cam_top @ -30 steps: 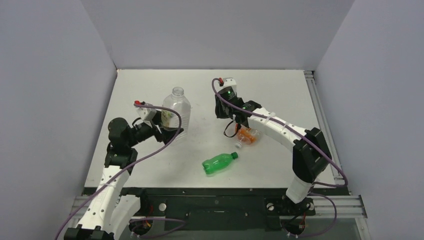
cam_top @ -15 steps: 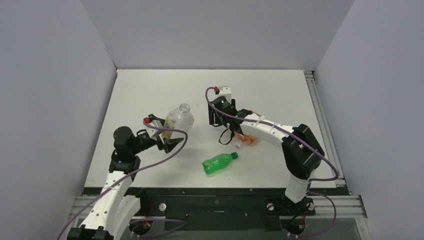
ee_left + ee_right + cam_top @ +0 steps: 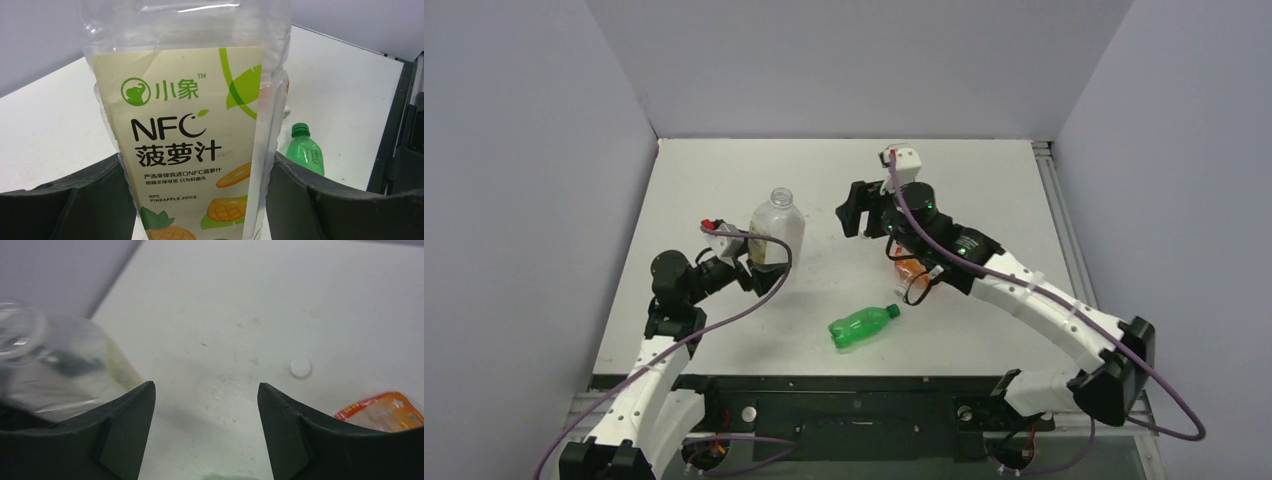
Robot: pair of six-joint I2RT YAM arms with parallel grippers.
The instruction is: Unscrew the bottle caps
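Note:
My left gripper (image 3: 762, 262) is shut on the clear squarish bottle (image 3: 776, 230), which stands upright with its mouth uncapped. Its pineapple label (image 3: 195, 150) fills the left wrist view between my fingers. My right gripper (image 3: 856, 212) is open and empty, raised right of that bottle. Its wrist view shows a loose white cap (image 3: 301, 368) on the table beyond the open gripper (image 3: 205, 390). The orange bottle (image 3: 912, 268) lies partly under my right arm. The green bottle (image 3: 861, 326) lies on its side with its green cap (image 3: 894, 311) on.
Grey walls close off the left, back and right of the white table (image 3: 724, 330). A metal rail (image 3: 1064, 230) runs along the table's right edge. The green bottle also shows in the left wrist view (image 3: 306, 154), and the orange label in the right wrist view (image 3: 385, 412).
My left gripper tilted the clear bottle, then set it upright again, slightly lower. My right arm lifted away from the orange bottle and its gripper now sits higher, turned toward the left.

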